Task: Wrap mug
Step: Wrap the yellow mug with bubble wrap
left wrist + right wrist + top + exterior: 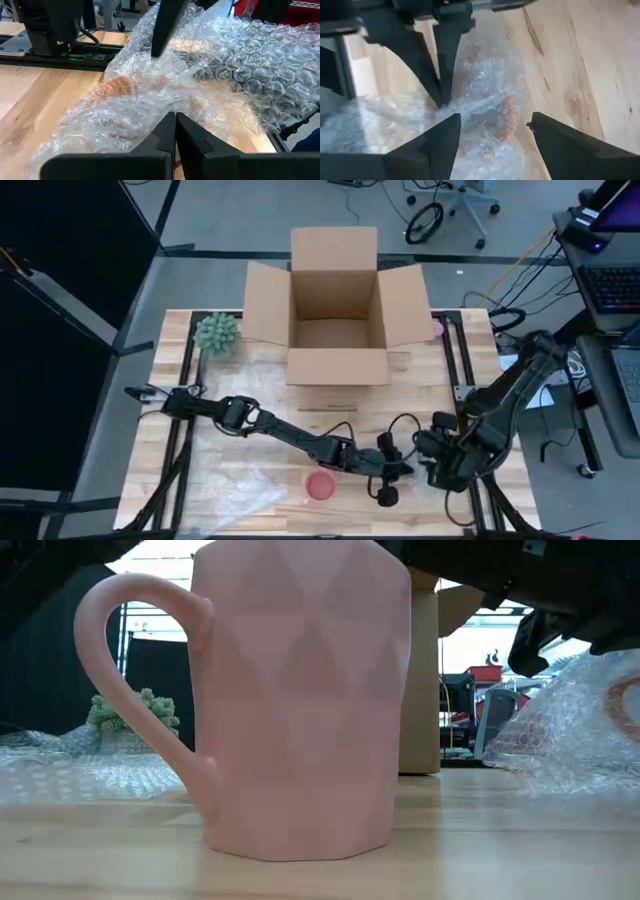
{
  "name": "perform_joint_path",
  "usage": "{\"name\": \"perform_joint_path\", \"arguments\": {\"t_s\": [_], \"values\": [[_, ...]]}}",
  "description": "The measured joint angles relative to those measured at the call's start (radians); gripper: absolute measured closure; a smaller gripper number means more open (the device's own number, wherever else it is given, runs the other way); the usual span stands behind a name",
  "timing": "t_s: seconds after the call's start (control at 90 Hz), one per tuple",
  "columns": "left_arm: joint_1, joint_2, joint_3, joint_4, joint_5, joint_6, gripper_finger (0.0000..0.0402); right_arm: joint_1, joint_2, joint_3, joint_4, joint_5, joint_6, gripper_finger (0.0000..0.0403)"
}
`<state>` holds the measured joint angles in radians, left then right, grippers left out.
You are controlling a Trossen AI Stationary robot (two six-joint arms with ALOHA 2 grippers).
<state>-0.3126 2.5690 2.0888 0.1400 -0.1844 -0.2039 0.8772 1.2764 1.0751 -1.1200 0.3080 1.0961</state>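
The bench carries an open cardboard box at its far edge. The bubble wrap lies crumpled near the front edge. The pink mug stands upright, just left of both grippers. The left gripper is closed, pinching the wrap. The right gripper is spread wide, facing it, nothing held.

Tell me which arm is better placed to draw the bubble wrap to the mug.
Left, probably. The left gripper is shut on the edge of the bubble wrap, with the pink mug close beside it in the high view. The right gripper hangs open over the wrap, gripping nothing.
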Motion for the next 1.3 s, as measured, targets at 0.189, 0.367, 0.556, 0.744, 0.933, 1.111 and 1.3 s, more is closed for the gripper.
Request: {"name": "perform_joint_path", "arguments": {"t_s": [0.189,0.367,0.556,0.744,0.933,1.111,1.3], "values": [[-0.001,0.001,-0.001,0.004,-0.002,0.000,0.0402,0.021,0.022,-0.098,0.168,-0.064,-0.006,0.0172],[-0.001,0.002,-0.002,0.016,-0.005,0.001,0.0402,0.022,0.058,-0.174,0.152,-0.013,0.080,0.0172],[-0.001,0.003,-0.002,0.016,-0.006,0.002,0.0402,0.012,0.066,-0.199,0.260,0.001,0.026,0.0172],[-0.006,-0.015,-0.005,0.013,-0.003,0.006,0.0402,0.012,0.131,-0.196,0.274,-0.006,0.003,0.0172],[-0.050,-0.062,-0.003,0.027,-0.025,0.163,0.0402,0.014,0.147,-0.196,0.273,-0.009,0.003,0.0172],[-0.077,-0.058,0.000,0.136,-0.040,0.270,0.0402,0.005,0.136,-0.199,0.277,-0.024,-0.007,0.0172],[-0.037,-0.036,-0.002,0.097,-0.030,0.149,0.0402,0.005,0.136,-0.199,0.281,-0.022,-0.013,0.0172]]}}
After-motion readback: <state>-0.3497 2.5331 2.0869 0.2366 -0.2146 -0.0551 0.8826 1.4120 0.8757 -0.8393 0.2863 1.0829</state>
